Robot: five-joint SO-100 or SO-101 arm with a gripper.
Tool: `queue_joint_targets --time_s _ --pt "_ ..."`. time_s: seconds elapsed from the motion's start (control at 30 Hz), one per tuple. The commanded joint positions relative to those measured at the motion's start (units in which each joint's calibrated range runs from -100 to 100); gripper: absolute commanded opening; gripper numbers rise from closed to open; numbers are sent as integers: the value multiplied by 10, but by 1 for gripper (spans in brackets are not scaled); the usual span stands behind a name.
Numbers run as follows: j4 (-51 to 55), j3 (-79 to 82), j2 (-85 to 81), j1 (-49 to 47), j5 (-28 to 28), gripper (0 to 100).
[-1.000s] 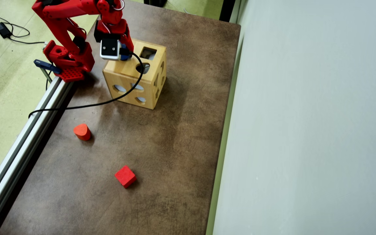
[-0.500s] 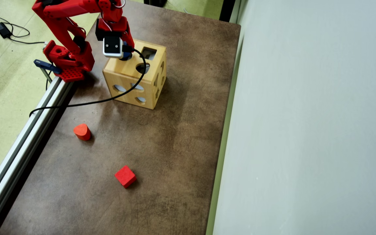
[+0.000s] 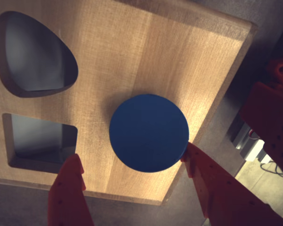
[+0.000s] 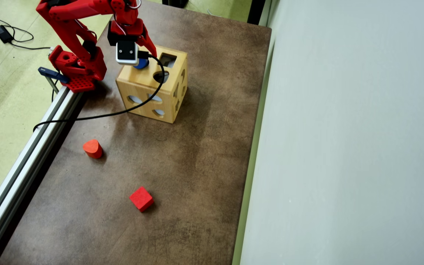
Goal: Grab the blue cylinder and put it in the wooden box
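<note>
The blue cylinder [image 3: 148, 133] lies flat side up on the top face of the wooden box [image 3: 132, 56], near the box's edge; whether it sits in a cut-out I cannot tell. My gripper [image 3: 132, 154] is open just above the box, its two red fingers spread wide. The right fingertip [image 3: 191, 155] is at the cylinder's rim and the left fingertip [image 3: 73, 165] is well apart from it. In the overhead view the gripper [image 4: 142, 59] hangs over the box [image 4: 138, 82], and only a bit of the cylinder [image 4: 142, 64] shows under the wrist camera.
An oval cut-out [image 3: 35, 54] and a square cut-out [image 3: 40, 139] open in the box top. An orange-red rounded block [image 4: 92, 148] and a red cube [image 4: 141, 198] lie on the brown table [image 4: 197, 165]. A metal rail [image 4: 24, 162] runs along the left edge. A black cable [image 4: 105, 115] trails past the box.
</note>
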Motion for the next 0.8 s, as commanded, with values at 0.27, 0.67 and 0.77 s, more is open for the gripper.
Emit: queue_joint_targets --time_s 0.27,0.67,0.77 --pt "6 -9 -19 -64 -1 31" --pt "4 -4 -10 -100 3 31" --pt "4 -4 -10 -102 3 30"
